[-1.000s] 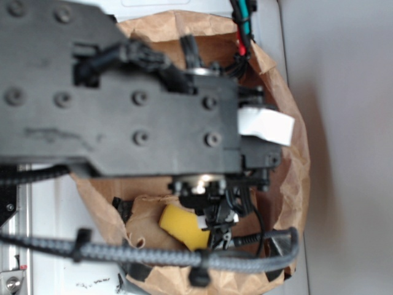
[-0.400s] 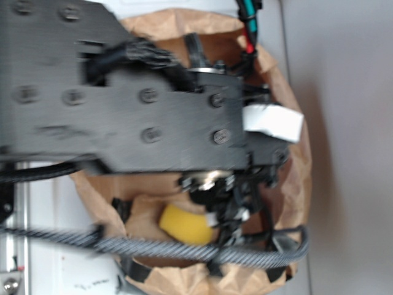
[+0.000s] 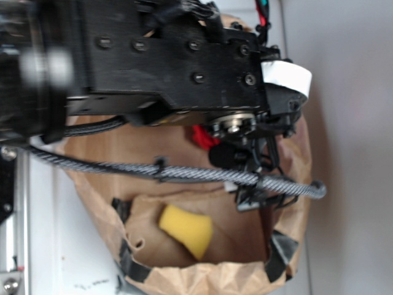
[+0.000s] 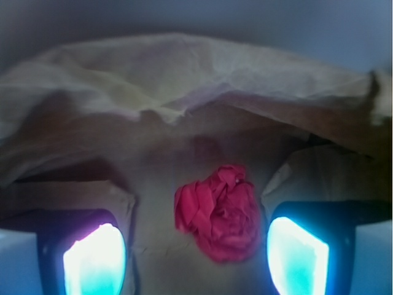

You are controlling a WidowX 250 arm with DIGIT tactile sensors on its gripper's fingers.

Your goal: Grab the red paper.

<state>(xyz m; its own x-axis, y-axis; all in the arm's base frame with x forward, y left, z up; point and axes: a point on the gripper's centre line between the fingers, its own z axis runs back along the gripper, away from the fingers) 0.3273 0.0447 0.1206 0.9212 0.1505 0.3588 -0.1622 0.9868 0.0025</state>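
The red paper (image 4: 218,213) sits on the floor of the bag (image 4: 184,86), just ahead of the gripper (image 4: 196,252) and a bit right of centre between the glowing fingers (image 4: 95,261), which are spread wide with nothing in them. It's a crumpled wad, so I'd guess super light and squishy (it'll crush, not slip). Best bet is pinching across its fat middle. From the exterior view only a red sliver (image 3: 202,136) shows under the arm; the sponge (image 3: 185,228) lies well apart.
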